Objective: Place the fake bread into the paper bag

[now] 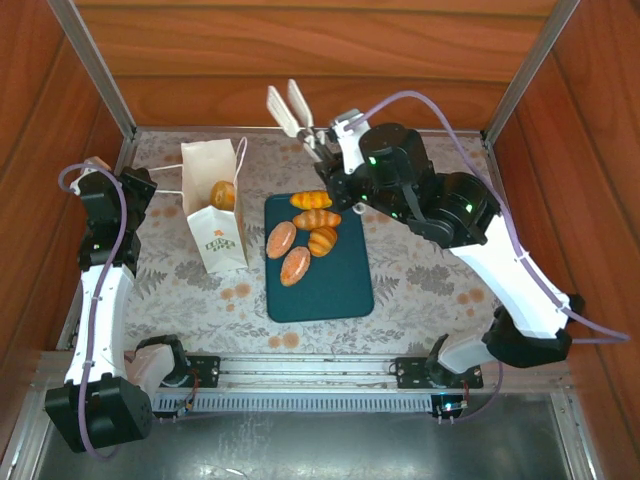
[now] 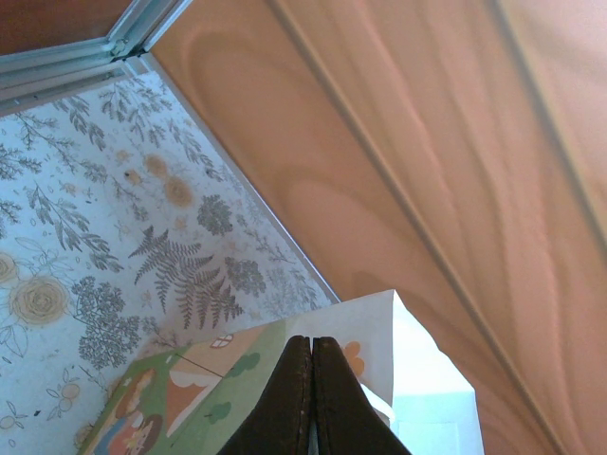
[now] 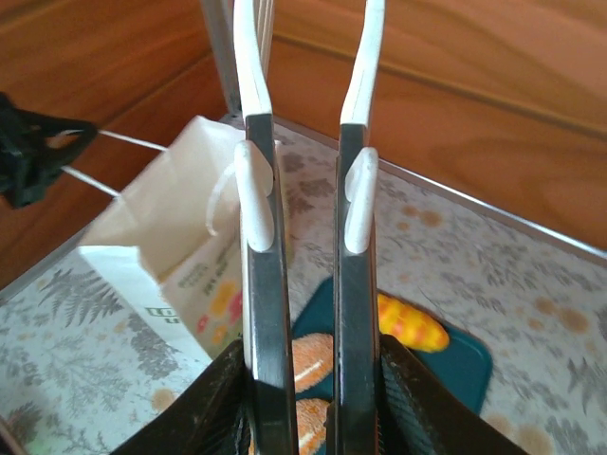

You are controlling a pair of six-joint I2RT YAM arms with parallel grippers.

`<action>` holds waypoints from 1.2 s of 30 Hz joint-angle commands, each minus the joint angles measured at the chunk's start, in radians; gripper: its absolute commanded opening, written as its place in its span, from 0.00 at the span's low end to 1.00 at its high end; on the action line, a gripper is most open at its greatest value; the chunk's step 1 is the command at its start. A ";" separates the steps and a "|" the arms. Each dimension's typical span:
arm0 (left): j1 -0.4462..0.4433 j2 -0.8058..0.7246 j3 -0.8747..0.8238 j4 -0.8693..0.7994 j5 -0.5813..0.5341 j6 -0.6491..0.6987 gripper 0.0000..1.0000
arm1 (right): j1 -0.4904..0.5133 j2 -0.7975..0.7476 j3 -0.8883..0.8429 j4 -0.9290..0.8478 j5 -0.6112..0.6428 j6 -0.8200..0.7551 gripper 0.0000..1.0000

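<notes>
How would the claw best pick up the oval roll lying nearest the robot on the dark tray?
Probably from straight above, pinching the roll across its narrow middle. It lies flat on the tray and is long and rounded, so the short width is easiest to squeeze. Other pastries crowd its far end, so the middle leaves more room.

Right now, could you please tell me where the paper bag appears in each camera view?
Top external: paper bag stands left of centre, just left of the teal tray.
Left wrist: paper bag at the bottom edge, printed side showing.
Right wrist: paper bag at centre left, mouth open.
Shared landmark: the floral table cover beneath it.
</notes>
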 commanded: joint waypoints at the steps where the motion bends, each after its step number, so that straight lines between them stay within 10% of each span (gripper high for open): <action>1: 0.008 -0.008 0.026 0.002 0.002 0.001 0.00 | -0.035 -0.040 -0.087 0.035 0.040 0.106 0.36; 36: 0.006 -0.008 0.027 0.008 0.000 -0.002 0.00 | -0.063 -0.094 -0.704 0.054 -0.446 0.549 0.36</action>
